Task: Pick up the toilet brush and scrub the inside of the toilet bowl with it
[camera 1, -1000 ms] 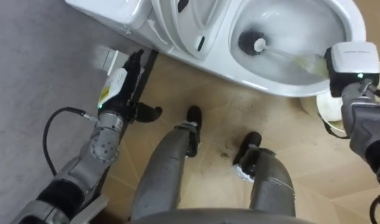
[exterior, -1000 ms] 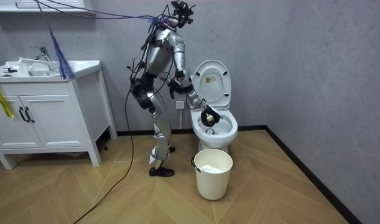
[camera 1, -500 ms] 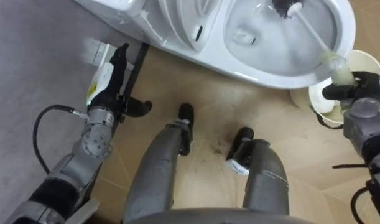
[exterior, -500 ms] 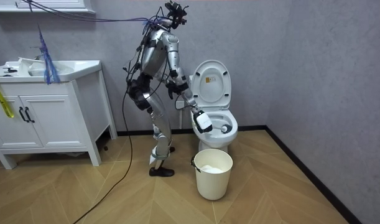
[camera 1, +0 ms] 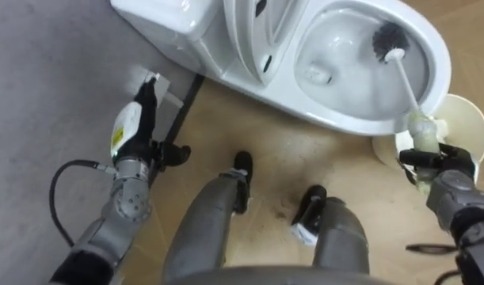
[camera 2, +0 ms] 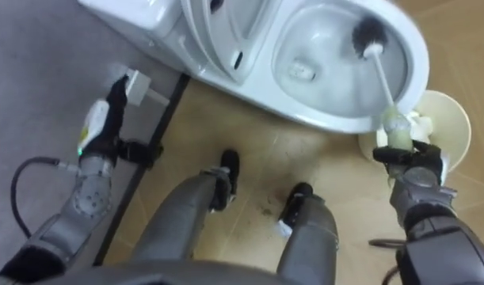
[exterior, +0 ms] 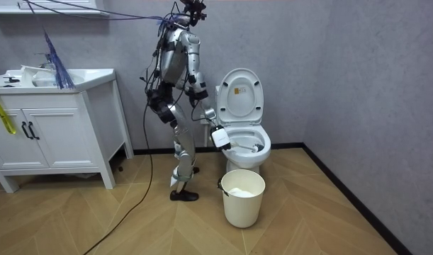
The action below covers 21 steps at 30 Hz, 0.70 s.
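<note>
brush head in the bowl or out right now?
In. The brush head sits inside the toilet bowl, at its inner wall; its handle slants out over the rim to the right hand, curled round it.

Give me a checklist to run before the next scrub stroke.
1. Right hand fingers curled round the toilet brush handle: ok.
2. Bristle head inside the toilet bowl: ok.
3. Toilet lid raised, out of the stroke's way: ok.
4. Room for the right hand beside the bucket, which sits close to it: cannot tell.
5. Left hand open, away from the bowl: ok.
</note>
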### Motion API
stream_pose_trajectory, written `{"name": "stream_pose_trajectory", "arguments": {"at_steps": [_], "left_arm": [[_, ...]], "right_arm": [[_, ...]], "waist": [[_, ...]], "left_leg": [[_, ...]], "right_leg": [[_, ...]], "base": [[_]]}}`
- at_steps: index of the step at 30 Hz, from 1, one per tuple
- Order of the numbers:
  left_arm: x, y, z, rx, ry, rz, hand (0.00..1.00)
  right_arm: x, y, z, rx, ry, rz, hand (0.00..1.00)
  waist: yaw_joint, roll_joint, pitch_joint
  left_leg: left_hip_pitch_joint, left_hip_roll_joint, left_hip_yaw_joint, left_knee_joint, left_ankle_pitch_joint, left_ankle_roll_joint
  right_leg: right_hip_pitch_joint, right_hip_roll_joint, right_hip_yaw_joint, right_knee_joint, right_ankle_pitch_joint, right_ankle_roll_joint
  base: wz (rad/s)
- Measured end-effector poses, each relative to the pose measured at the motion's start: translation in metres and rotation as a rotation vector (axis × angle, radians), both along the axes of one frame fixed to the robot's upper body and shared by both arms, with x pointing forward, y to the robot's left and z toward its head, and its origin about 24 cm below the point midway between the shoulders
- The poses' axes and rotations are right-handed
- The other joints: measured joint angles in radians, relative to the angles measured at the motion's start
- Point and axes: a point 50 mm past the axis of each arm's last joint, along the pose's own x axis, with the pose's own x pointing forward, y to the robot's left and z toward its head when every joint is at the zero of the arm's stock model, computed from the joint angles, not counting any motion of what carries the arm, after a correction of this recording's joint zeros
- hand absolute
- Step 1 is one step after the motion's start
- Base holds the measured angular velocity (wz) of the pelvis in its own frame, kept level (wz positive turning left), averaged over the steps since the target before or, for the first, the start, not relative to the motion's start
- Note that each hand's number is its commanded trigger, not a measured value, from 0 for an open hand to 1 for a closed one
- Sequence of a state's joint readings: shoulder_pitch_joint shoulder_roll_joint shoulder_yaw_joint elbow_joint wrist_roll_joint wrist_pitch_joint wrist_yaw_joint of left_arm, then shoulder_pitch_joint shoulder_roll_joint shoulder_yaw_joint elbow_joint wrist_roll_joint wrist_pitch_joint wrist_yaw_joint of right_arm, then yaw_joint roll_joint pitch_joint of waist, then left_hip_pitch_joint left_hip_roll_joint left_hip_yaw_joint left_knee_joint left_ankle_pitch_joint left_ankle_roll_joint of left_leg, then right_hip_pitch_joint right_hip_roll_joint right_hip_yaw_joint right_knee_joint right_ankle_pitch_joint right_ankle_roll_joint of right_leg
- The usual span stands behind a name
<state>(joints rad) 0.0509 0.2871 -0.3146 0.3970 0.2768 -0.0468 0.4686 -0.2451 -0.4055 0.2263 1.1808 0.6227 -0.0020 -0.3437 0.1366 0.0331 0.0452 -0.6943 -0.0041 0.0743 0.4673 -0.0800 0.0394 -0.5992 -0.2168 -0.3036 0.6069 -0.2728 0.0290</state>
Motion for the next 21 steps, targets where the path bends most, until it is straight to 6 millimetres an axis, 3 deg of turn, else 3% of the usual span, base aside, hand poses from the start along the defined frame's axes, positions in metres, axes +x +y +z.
{"name": "stream_pose_trajectory", "arguments": {"at_steps": [3, 8, 9, 11, 15, 18, 21], "left_arm": [[-0.002, 0.003, -0.002, 0.002, -0.01, 0.022, 0.0], [-0.024, 0.014, -0.021, 0.028, 0.078, 0.063, 0.0], [-0.035, 0.018, -0.029, 0.041, 0.119, 0.077, 0.0], [-0.067, 0.029, -0.048, 0.057, 0.233, 0.123, 0.0], [-0.112, 0.046, -0.07, 0.065, 0.386, 0.205, 0.0], [-0.14, 0.058, -0.082, 0.051, 0.491, 0.303, 0.0], [-0.168, 0.066, -0.087, 0.032, 0.569, 0.398, 0.0]], "right_arm": [[-0.015, 0.01, -0.013, 0.046, 0.036, -0.017, 1.0], [-0.049, 0.021, -0.033, 0.081, 0.111, -0.03, 1.0], [-0.055, 0.023, -0.035, 0.069, 0.129, -0.007, 1.0], [-0.072, 0.027, -0.042, 0.034, 0.194, 0.066, 1.0], [-0.099, 0.033, -0.05, 0.004, 0.263, 0.135, 1.0], [-0.115, 0.035, -0.051, -0.012, 0.282, 0.168, 1.0], [-0.115, 0.039, -0.048, -0.056, 0.266, 0.235, 1.0]], "waist": [[-0.011, 0.001, -0.0014], [-0.047, 0.006, -0.014], [-0.054, 0.006, -0.0169], [-0.063, -0.006, -0.0315], [-0.084, -0.026, -0.0461], [-0.089, -0.039, -0.0469], [-0.09, -0.045, -0.0448]], "left_leg": [[0.06, -0.002, 0.003, -0.026, -0.003, -0.004], [0.182, -0.004, -0.005, -0.084, -0.008, -0.012], [0.218, -0.002, -0.004, -0.105, -0.008, -0.014], [0.29, -0.003, 0.006, -0.153, -0.008, -0.018], [0.407, -0.002, 0.011, -0.215, -0.015, -0.028], [0.477, 0.0, 0.013, -0.236, -0.031, -0.036], [0.522, 0.009, 0.031, -0.238, -0.05, -0.042]], "right_leg": [[0.061, 0.003, -0.003, -0.026, -0.002, 0.003], [0.194, 0.016, -0.023, -0.104, 0.0, 0.011], [0.233, 0.023, -0.023, -0.132, 0.006, 0.013], [0.297, 0.033, -0.016, -0.183, 0.014, 0.018], [0.411, 0.052, -0.008, -0.272, 0.027, 0.025], [0.489, 0.064, -0.002, -0.32, 0.029, 0.029], [0.534, 0.076, 0.014, -0.34, 0.03, 0.029]], "base": [[0.03], [0.03], [-0.11], [-0.16], [-0.12], [-0.08], [-0.2]]}}
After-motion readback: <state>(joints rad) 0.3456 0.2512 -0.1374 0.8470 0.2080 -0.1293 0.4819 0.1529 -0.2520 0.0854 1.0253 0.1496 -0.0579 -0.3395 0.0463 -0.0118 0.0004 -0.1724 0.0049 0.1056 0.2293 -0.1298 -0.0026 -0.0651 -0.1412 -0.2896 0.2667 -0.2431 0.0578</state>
